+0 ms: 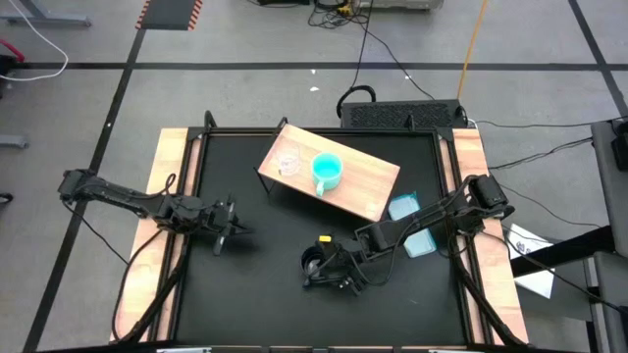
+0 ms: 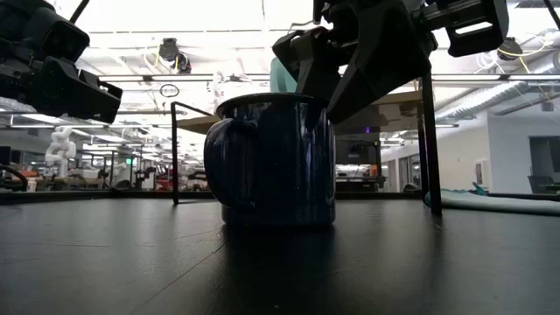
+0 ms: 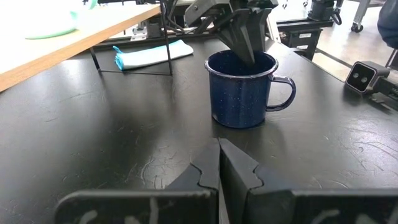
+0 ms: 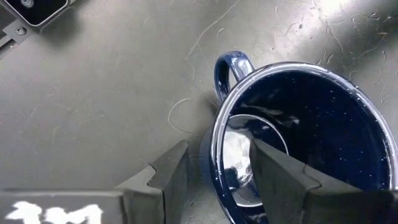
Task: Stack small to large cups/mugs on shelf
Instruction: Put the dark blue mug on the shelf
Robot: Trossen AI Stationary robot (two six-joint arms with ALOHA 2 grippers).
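Fingers of my right gripper (image 4: 214, 171) straddle the dark mug's (image 4: 298, 137) rim, unclamped; left gripper (image 3: 219, 163) rests pressed together.

1. My low view is backlit: ceiling lights blow out white, leaving the dark mug (image 2: 276, 157) nearly a silhouette.
2. The counter (image 2: 280, 262) carries a soft sheen below it.
3. Inside the mug (image 4: 305, 143), between the right jaws, I see bright glare.
4. The overhead view is evenly lit.
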